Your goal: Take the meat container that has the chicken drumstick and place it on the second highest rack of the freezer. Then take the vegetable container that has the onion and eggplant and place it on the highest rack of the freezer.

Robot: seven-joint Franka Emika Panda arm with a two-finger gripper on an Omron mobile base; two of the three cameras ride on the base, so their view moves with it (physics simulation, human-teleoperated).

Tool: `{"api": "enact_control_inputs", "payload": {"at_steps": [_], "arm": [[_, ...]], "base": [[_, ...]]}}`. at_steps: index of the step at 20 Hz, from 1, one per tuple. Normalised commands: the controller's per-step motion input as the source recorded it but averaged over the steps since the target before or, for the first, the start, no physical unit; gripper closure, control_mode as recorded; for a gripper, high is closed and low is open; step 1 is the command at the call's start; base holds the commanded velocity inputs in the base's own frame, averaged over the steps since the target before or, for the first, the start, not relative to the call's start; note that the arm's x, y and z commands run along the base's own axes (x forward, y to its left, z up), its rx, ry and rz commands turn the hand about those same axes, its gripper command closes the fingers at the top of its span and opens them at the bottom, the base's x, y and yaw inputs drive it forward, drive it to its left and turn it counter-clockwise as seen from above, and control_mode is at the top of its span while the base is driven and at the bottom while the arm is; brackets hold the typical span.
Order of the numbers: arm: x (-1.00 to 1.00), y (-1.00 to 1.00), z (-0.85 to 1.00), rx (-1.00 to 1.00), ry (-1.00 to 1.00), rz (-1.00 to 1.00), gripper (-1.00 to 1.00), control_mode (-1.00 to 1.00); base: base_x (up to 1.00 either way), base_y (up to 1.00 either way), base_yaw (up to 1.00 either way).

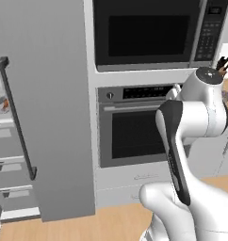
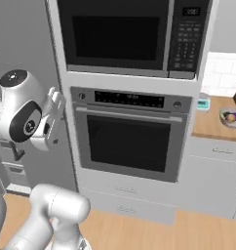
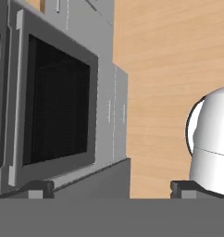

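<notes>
We see our two-finger gripper (image 3: 111,189) with its dark tips spread apart, holding nothing, facing the stainless built-in wall oven with dark glass door (image 3: 53,106) at ten o'clock.

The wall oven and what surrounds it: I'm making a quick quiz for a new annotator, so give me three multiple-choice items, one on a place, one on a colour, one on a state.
1. Where is the microwave?
A. Above the wall oven
B. On the floor
C. On the counter

2. What colour is the floor?
A. Blue
B. Light wood
C. Black

3. How is the end effector?
A. Shut on a container
B. Shut on a handle
C. Open, holding nothing

Answers: 1 A, it sits directly over the wall oven. 2 B, pale wood planks show below the drawers. 3 C, the hand view shows the fingertips wide apart with nothing between.
</notes>
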Motion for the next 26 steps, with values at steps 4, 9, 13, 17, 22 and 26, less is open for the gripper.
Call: {"api": "enact_control_inputs", "payload": {"at_steps": [4, 9, 13, 17, 22, 26], "arm": [[0.00, 0.00, 0.00, 0.00, 0.00, 0.00, -1.00, 1.00], [0.00, 0.00, 0.00, 0.00, 0.00, 0.00, -1.00, 1.00], [0.00, 0.00, 0.00, 0.00, 0.00, 0.00, -1.00, 1.00], [0.00, 0.00, 0.00, 0.00, 0.00, 0.00, -1.00, 1.00], [0.00, 0.00, 0.00, 0.00, 0.00, 0.00, -1.00, 1.00], [0.00, 0.00, 0.00, 0.00, 0.00, 0.00, -1.00, 1.00]], "base": [[0.16, -1.00, -0.09], [0.36, -1.00, -0.01], [0.31, -1.00, 0.00], [0.62, -0.97, 0.02], [0.76, -0.72, 0.08], [0.68, -0.58, 0.08]]}}
